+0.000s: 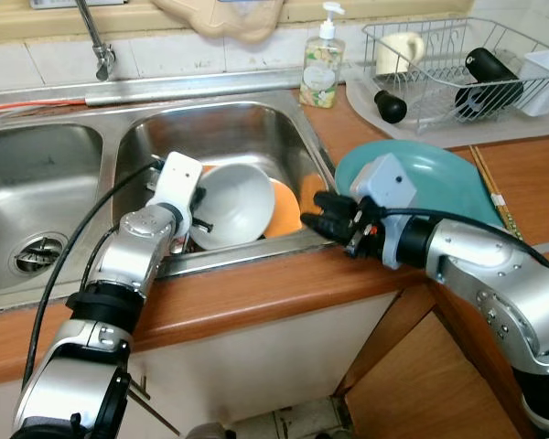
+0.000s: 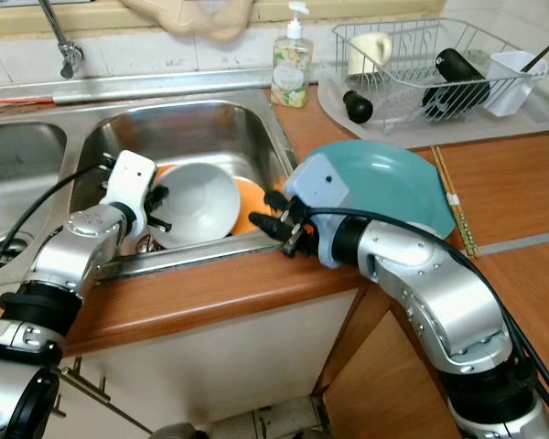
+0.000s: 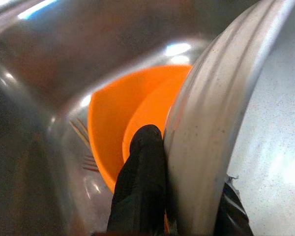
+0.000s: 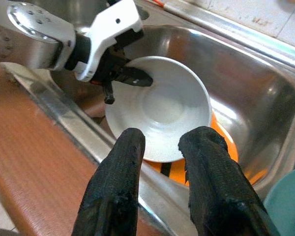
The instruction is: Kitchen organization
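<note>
The left pincer grips the rim of the white bowl in the sink — the right pincer, apparently slightly parted and empty, hovers at the sink's edge beside the orange bowl.

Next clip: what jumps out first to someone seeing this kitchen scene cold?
The left gripper is down in the right sink basin, clamped on the rim of a white bowl tilted on its side against an orange bowl. The right gripper hovers open at the basin's front edge, pointing at the bowls, with a teal plate on the counter behind it.
</note>
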You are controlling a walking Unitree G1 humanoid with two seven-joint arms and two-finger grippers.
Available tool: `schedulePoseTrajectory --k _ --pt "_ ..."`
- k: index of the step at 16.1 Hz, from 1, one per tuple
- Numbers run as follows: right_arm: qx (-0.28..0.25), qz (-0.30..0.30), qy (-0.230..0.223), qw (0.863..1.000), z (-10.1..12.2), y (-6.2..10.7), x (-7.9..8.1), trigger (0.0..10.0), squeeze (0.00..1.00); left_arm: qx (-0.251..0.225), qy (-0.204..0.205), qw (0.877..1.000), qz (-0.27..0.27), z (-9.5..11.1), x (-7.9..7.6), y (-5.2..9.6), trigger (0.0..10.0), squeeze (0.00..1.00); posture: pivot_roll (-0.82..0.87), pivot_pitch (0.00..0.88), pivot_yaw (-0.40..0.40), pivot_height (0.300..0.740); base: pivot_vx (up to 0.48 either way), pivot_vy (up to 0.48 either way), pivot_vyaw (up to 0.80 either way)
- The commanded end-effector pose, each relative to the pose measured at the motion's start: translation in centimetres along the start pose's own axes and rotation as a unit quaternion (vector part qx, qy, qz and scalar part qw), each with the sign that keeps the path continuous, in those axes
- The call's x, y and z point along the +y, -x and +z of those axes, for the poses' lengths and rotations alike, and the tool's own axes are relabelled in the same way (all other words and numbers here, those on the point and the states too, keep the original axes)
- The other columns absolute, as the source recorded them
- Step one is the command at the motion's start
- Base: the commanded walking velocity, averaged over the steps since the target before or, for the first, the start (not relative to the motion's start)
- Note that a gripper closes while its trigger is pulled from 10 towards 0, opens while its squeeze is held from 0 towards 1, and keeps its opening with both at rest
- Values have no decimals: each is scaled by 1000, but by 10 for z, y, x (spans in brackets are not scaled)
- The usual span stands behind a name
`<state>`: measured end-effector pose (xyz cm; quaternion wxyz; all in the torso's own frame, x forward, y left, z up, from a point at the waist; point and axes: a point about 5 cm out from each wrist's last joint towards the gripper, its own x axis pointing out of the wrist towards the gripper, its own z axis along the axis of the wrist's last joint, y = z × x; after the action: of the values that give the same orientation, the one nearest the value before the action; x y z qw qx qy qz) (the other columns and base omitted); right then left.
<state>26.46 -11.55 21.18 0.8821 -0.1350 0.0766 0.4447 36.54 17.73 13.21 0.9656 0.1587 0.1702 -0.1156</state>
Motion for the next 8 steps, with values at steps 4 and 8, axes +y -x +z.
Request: schedulePoseTrajectory --k 4,8 --pt "7 12 9 1000 0 2 5 10000 0 2 -15 1000 -17 8 0 -1 10000 1000 -65 0 23 740 0 0 0" --pt "13 6 11 1000 -2 3 4 10000 0 1 -13 1000 -23 7 0 0 10000 1000 -64 0 22 740 0 0 0"
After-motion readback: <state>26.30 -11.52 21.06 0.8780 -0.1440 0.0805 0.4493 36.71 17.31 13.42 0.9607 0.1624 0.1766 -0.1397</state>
